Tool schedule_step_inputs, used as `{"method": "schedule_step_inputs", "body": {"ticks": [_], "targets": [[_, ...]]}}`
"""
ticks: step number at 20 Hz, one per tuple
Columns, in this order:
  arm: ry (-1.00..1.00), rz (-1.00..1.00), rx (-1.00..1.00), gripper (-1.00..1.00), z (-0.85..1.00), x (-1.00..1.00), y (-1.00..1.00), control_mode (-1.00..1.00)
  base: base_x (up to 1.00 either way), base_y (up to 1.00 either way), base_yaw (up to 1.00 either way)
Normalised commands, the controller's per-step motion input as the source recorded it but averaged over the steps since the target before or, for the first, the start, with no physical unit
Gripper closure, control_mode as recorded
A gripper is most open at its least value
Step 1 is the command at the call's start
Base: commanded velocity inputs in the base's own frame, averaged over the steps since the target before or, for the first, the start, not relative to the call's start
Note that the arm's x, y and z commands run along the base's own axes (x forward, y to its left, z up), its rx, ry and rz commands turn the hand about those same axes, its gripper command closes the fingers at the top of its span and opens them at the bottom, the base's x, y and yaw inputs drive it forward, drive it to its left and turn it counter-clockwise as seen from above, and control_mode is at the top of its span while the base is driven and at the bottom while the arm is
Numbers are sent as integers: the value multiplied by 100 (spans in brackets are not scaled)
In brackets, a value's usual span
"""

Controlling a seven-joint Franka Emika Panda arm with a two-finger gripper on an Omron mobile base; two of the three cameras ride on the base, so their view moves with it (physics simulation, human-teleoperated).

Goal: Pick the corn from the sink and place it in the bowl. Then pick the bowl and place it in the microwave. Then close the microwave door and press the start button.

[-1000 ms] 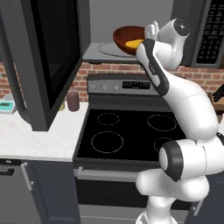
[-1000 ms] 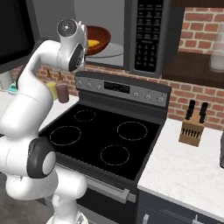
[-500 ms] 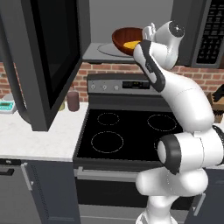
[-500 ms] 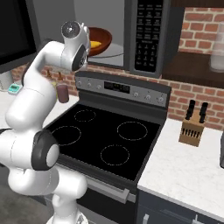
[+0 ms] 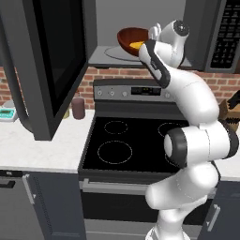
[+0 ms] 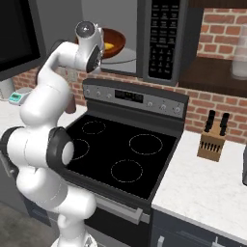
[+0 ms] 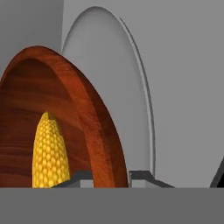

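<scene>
My gripper is shut on the rim of the reddish-brown bowl, one fingertip inside it and one outside. The yellow corn lies inside the bowl. The bowl hangs tilted inside the open microwave, over the round glass turntable, and I cannot tell whether it touches the plate. From the right side, the bowl and corn show just past my hand, left of the microwave's button panel. The microwave door stands swung wide open on the left.
Below the microwave sits the black stove with its control strip. A small dark cup stands on the counter left of it, near the open door's lower edge. A knife block stands on the right counter.
My hand has carried the bowl with the corn slightly deeper into the microwave. The grip has not changed.
</scene>
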Motion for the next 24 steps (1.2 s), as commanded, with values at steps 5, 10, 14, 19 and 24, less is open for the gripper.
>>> {"method": "schedule_step_inputs", "body": {"ticks": [5,10,14,19,24], "targets": [[0,0,0,100,-3,35,0,-100,0,0,0],[0,0,0,-100,-2,12,0,-100,0,0,0],[-6,0,0,-100,0,0,0,-100,0,0,0],[-19,0,0,-100,1,-17,0,-100,0,0,0],[-17,0,0,-100,8,-49,0,-100,0,0,0]]}}
